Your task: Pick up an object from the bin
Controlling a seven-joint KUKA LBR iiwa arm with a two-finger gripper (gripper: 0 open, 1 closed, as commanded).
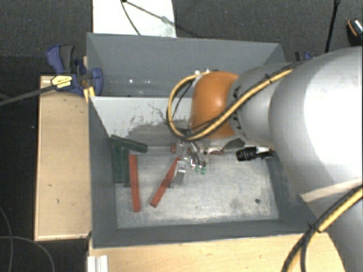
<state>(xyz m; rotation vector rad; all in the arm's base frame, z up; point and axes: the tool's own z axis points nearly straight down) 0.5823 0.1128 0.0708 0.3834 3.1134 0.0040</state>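
Nearest, a slanted red stick (163, 187) lies in the bin (249, 205); the gripper (190, 164) sits low at its upper end, open or closed I cannot tell; green bars (120, 162) lie beyond. Probably the grasp step; next, close across the stick and lift.

The grey metal bin (227, 200) has a flat, speckled floor and sloping walls. On the left of the floor lie two dark green bars (121, 163), one lengthwise and one slanting across its far end; whether they are one piece cannot be told. Just beside them, touching along the lengthwise one, lies a red-brown stick (135, 185). A second red-brown stick (161, 190) lies tilted near the middle, apart from the first, its far end hidden. The right half of the floor bears a small dark speck (257, 201)
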